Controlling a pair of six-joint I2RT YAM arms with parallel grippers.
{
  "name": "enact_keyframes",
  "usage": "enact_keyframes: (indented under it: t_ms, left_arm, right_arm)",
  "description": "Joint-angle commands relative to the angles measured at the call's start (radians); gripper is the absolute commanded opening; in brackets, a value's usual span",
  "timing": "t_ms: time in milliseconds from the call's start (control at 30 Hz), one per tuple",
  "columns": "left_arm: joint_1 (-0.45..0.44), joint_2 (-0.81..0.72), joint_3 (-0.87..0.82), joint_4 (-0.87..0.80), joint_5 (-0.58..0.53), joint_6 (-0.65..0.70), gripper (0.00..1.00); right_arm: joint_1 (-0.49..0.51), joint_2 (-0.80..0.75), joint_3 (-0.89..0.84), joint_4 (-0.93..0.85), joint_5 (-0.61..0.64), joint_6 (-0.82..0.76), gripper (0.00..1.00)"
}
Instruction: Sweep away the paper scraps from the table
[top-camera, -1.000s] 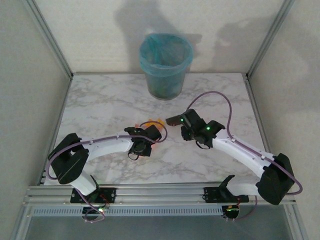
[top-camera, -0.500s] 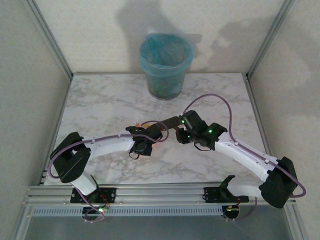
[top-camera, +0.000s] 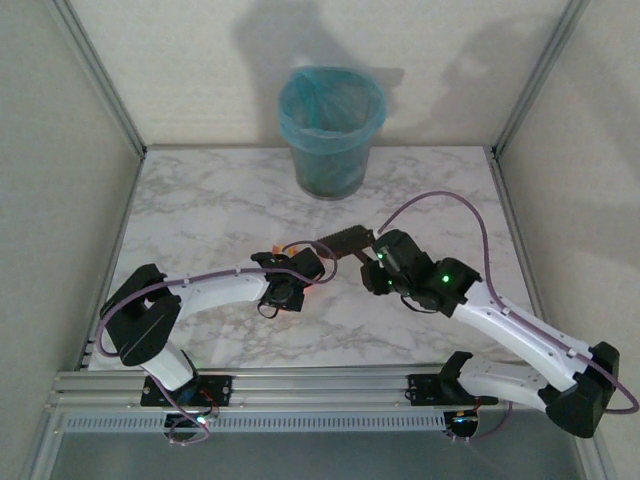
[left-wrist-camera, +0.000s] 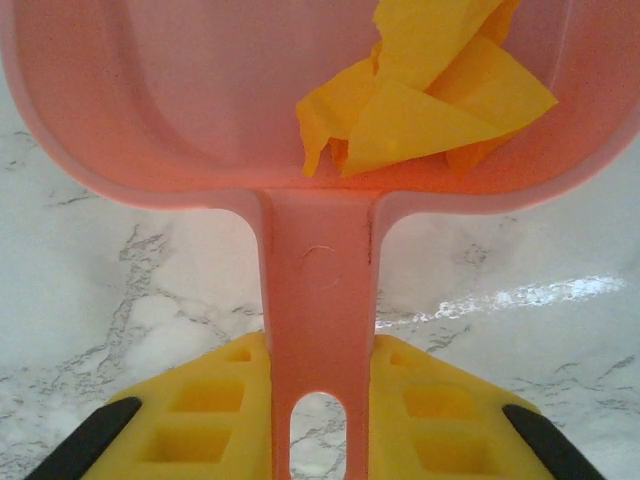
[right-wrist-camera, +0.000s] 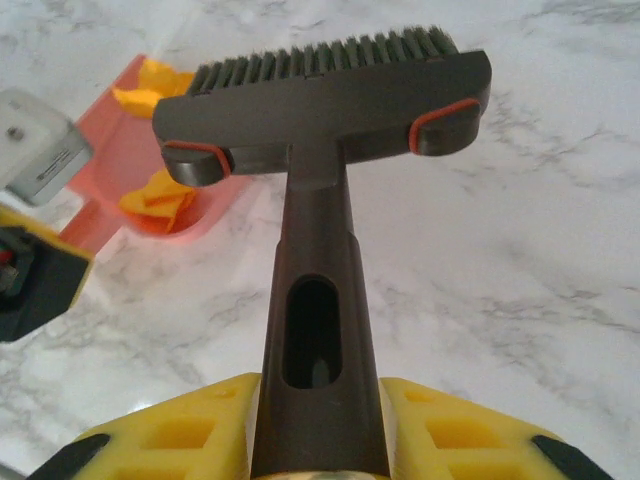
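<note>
The left end effector (left-wrist-camera: 318, 425) is clamped on the handle (left-wrist-camera: 318, 300) of a pink dustpan (left-wrist-camera: 150, 100) - its yellow fingers (left-wrist-camera: 210, 420) press against either side of the handle. Crumpled orange-yellow paper scraps (left-wrist-camera: 420, 100) lie inside the pan, towards its right side. Below it is the white worktop (left-wrist-camera: 120, 290) - grey-veined marble with a glossy streak at the right.

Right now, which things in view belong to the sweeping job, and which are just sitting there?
In the job: orange paper scraps, pink dustpan holding them, brush, table, blue-lined bin (likely drop point).
Just there: aluminium rails, side walls.
</note>
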Motion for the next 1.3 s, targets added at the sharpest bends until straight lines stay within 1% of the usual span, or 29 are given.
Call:
enact_keyframes:
  t_ms: [0, 133, 300, 400, 600, 733, 800, 1067, 1167, 1267]
  left_arm:
    - [0.006, -0.006, -0.013, -0.044, -0.013, 0.014, 0.00]
    - [0.006, -0.012, -0.013, -0.049, -0.017, 0.006, 0.00]
    - [0.007, -0.029, -0.023, -0.042, -0.007, 0.003, 0.00]
    - [0.006, -0.032, -0.033, -0.039, -0.006, 0.001, 0.00]
    - [0.007, -0.042, -0.049, -0.032, -0.006, -0.004, 0.00]
    - [0.006, -0.049, -0.048, -0.030, -0.009, -0.003, 0.00]
    - [0.007, -0.047, -0.047, -0.031, -0.011, -0.005, 0.00]
    - [0.007, -0.048, -0.056, -0.025, -0.023, -0.005, 0.00]
    - [0.007, -0.050, -0.061, -0.017, -0.029, -0.006, 0.00]
    - [0.007, -0.049, -0.061, -0.009, -0.034, -0.005, 0.00]
  right_arm:
    - [-0.011, 0.099, 0.076, 0.064, 0.066, -0.003, 0.00]
    - [-0.011, 0.256, 0.158, 0.115, 0.047, -0.009, 0.00]
    - [-0.008, 0.403, 0.274, 0.110, 0.061, -0.020, 0.00]
    - [-0.002, 0.460, 0.315, 0.122, 0.069, -0.024, 0.00]
    - [0.011, 0.535, 0.348, 0.127, 0.036, -0.046, 0.00]
    - [0.018, 0.537, 0.319, 0.128, -0.031, -0.074, 0.00]
    - [0.022, 0.527, 0.304, 0.113, -0.040, -0.080, 0.00]
    - [0.024, 0.395, 0.193, 0.104, -0.161, -0.061, 0.00]
    - [0.027, 0.341, 0.160, 0.101, -0.177, -0.045, 0.00]
    - [0.029, 0.290, 0.140, 0.094, -0.167, -0.035, 0.00]
